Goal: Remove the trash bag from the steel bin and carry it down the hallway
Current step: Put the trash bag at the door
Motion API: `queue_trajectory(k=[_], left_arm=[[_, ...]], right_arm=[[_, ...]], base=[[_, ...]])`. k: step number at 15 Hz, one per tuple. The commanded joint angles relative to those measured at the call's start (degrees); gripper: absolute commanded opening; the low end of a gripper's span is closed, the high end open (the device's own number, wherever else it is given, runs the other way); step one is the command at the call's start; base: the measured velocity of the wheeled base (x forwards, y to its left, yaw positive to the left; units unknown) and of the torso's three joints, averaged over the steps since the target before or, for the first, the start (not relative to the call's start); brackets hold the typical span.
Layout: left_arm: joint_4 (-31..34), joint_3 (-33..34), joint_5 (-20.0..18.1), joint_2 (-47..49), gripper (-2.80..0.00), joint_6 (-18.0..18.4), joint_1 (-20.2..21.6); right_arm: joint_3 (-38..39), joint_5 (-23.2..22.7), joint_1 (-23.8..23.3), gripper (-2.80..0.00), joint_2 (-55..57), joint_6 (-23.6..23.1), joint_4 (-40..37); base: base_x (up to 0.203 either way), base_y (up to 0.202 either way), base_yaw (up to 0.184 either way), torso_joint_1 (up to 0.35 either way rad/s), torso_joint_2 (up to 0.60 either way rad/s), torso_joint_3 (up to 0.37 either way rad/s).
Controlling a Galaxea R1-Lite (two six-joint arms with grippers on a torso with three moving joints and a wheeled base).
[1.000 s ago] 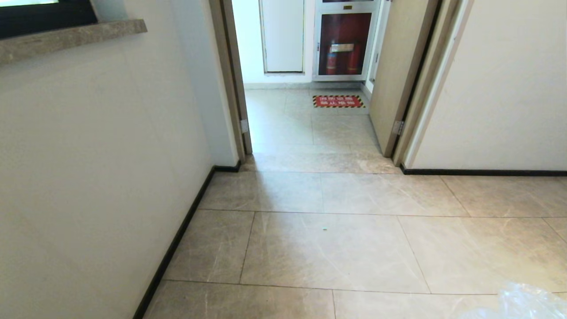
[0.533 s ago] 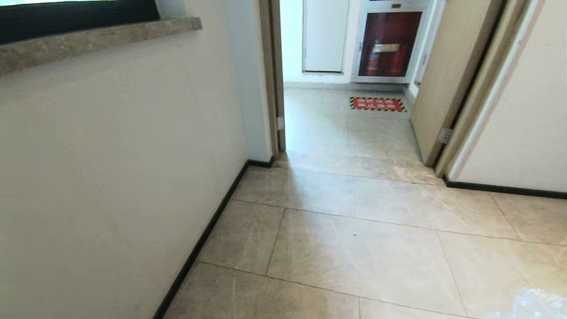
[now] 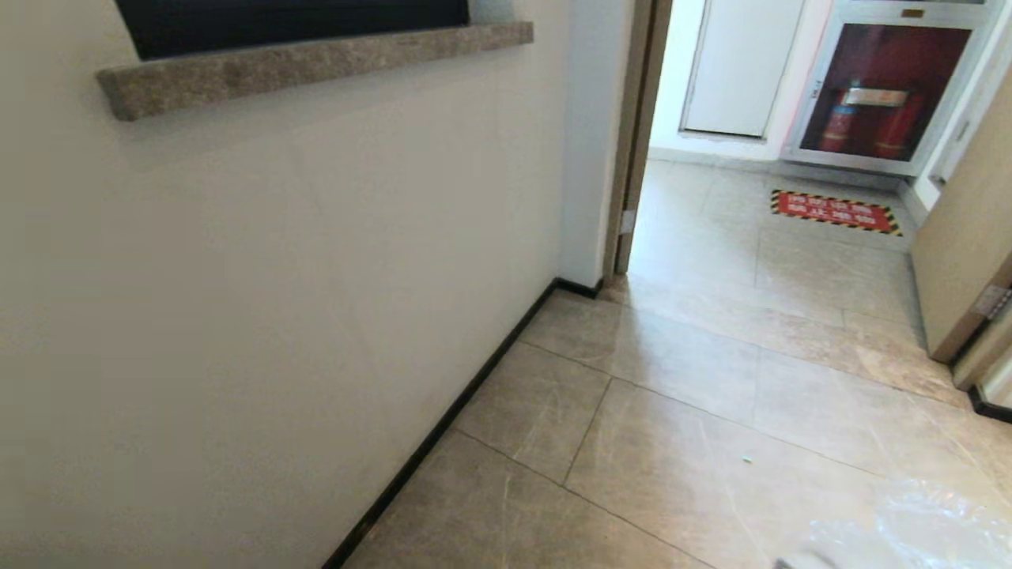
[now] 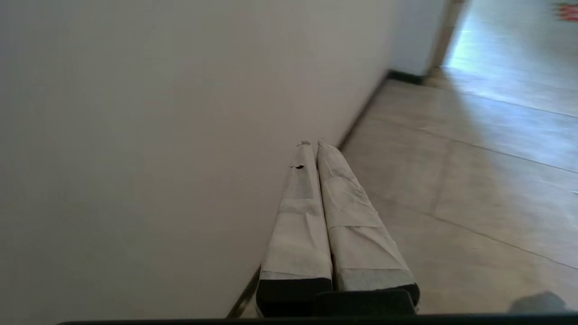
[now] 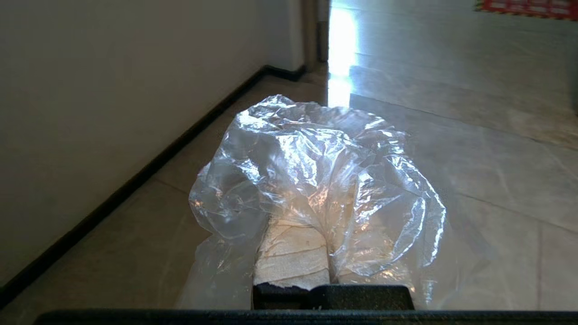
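The right tool [image 5: 311,234] is clamping the trash bag [image 5: 316,180], its taped fingers [image 5: 291,253] swallowed in crinkly clear plastic; in the head view the bag is peeking in at lower right. The left tool [image 4: 311,146] is pinched together, gripping nothing, beside the white wall [image 3: 277,316]. Hallway tiles [image 3: 672,442] are glistening toward the doorway at upper right.

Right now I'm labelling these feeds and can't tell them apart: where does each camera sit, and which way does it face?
Head: high up, looking down at the wall, tiled floor and doorway; only the bag's edge shows.
Left wrist: behind the shut, empty left claw, facing along the wall.
Right wrist: behind the right claw, wrapped in the clear bag.
Shared: all show the black skirting; head and right wrist share the bag.
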State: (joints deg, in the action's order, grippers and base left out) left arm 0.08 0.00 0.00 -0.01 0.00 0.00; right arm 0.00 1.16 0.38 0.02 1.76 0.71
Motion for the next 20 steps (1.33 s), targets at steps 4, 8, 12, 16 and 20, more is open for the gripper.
queue_trajectory(k=[4, 8, 12, 16, 20], left_arm=[[0.02, 0.00, 0.00, 0.01, -2.80, 0.00, 0.00], [0.00, 0.00, 0.00, 0.01, -2.80, 0.00, 0.00], [0.00, 0.00, 0.00, 0.01, -2.80, 0.00, 0.00], [0.00, 0.00, 0.00, 0.01, -2.80, 0.00, 0.00], [0.00, 0.00, 0.00, 0.01, -2.80, 0.00, 0.00]], right_arm=[[0.09, -0.01, 0.06, -2.80, 0.07, 0.09, 0.00], [0.09, -0.01, 0.06, -2.80, 0.07, 0.09, 0.00], [0.09, -0.01, 0.06, -2.80, 0.07, 0.09, 0.07], [0.09, 0.01, 0.06, -2.80, 0.07, 0.07, 0.00], [0.09, 0.07, 0.06, -2.80, 0.07, 0.09, -0.18]], base=[[0.000, -0.008, 0.173, 0.004, 0.00, 0.003], [0.001, -0.007, 0.174, 0.002, 0.00, 0.002], [-0.001, -0.008, 0.173, 0.001, 0.00, 0.001], [0.000, -0.010, 0.171, 0.003, 0.00, 0.000], [0.001, -0.008, 0.171, 0.002, 0.00, 0.000]])
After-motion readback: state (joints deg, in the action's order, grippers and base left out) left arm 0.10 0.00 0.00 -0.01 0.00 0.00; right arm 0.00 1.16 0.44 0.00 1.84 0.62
